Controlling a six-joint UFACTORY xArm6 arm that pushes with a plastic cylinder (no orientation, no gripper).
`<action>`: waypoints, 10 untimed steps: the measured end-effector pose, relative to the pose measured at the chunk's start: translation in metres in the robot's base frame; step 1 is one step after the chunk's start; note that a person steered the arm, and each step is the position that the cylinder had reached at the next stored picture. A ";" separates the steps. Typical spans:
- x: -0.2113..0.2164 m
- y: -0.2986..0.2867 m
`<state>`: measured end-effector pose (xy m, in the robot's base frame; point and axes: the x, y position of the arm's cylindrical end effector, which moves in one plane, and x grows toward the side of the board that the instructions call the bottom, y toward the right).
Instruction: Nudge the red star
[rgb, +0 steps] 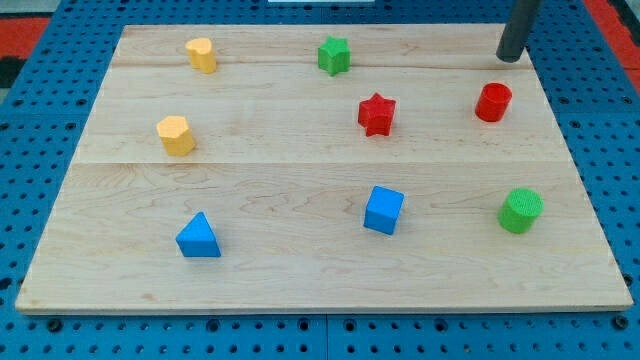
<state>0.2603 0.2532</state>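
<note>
The red star (377, 114) lies on the wooden board (300, 190), right of centre in the upper half. My tip (510, 58) is at the view's top right, near the board's top edge. It stands well to the right of and above the red star, apart from it. The red cylinder (493, 102) sits just below my tip, slightly to the left.
A green star (334, 55) is at the top centre. Two yellow blocks (201, 54) (176, 135) are on the left. A blue triangle (199, 237), a blue cube (384, 210) and a green cylinder (521, 210) lie along the lower part.
</note>
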 end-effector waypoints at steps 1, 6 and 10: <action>0.002 -0.001; 0.095 -0.163; 0.113 -0.164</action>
